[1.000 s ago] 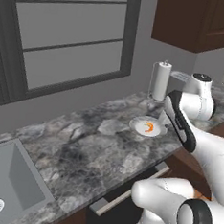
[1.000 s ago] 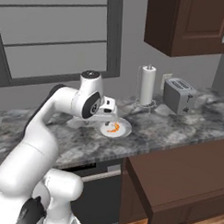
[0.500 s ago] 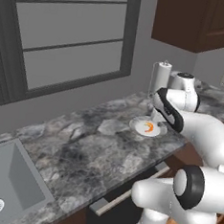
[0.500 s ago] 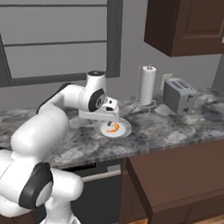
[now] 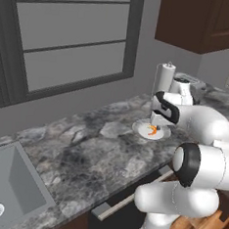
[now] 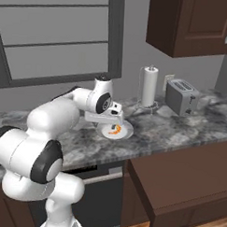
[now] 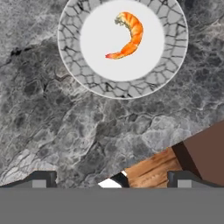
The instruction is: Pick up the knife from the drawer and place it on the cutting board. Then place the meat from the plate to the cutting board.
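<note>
The gripper (image 7: 109, 179) hangs above the counter (image 7: 65, 131) with its jaws spread wide and nothing between them, and there just beyond it is the plate (image 7: 175, 65), the meat (image 7: 127, 37) curled orange at its middle. In the right base view the hand hovers right beside that plate (image 6: 125, 133). This looks like the approach to the meat; next it must centre over the crescent, drop and close. No lettering can be read on the toaster (image 6: 181, 96) or paper towel roll (image 6: 149, 86).
</note>
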